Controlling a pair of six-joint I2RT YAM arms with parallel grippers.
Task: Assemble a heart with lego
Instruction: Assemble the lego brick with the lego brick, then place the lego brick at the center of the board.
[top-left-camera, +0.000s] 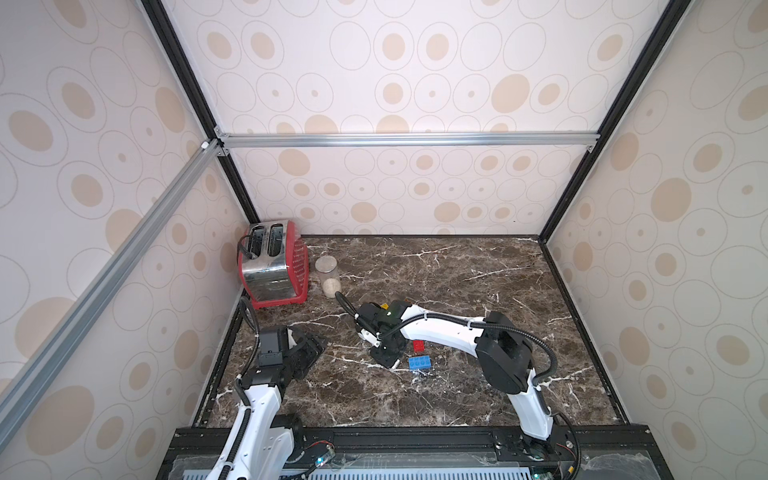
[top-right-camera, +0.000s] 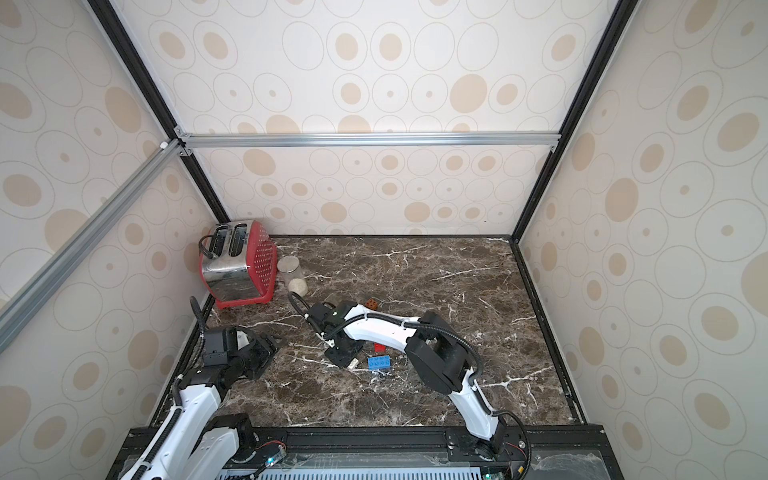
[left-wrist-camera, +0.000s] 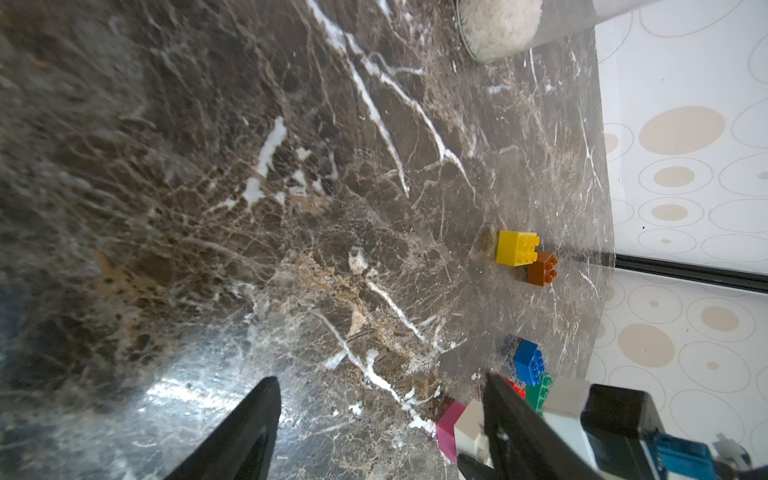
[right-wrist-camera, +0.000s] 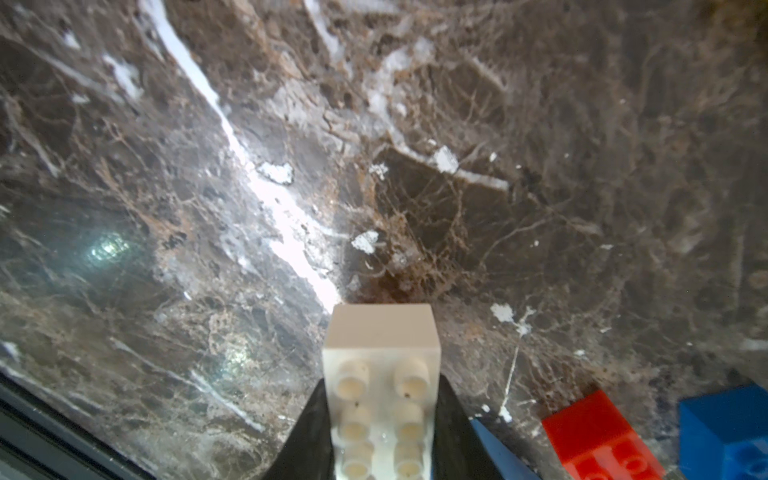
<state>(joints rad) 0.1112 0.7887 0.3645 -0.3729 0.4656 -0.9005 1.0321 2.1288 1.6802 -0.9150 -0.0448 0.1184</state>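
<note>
Left claw (left-wrist-camera: 380, 378), fingers apart and empty, over the desk (left-wrist-camera: 208, 208). Its wrist view shows yellow brick (left-wrist-camera: 515, 247), orange brick (left-wrist-camera: 540, 269) and pink brick (left-wrist-camera: 448, 424); both top views hide the pink one. Right claw (right-wrist-camera: 381, 395) clamps the white brick (right-wrist-camera: 382, 332) mid-desk, long axis along the fingers, studs facing the wrist camera; red brick (right-wrist-camera: 594, 432) and blue brick (right-wrist-camera: 723, 432) beside it

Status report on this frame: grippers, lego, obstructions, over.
Right gripper shut on white brick. Left gripper open, empty. No heart yet: red brick, long blue brick loose alongside. Nothing blocking.
</note>
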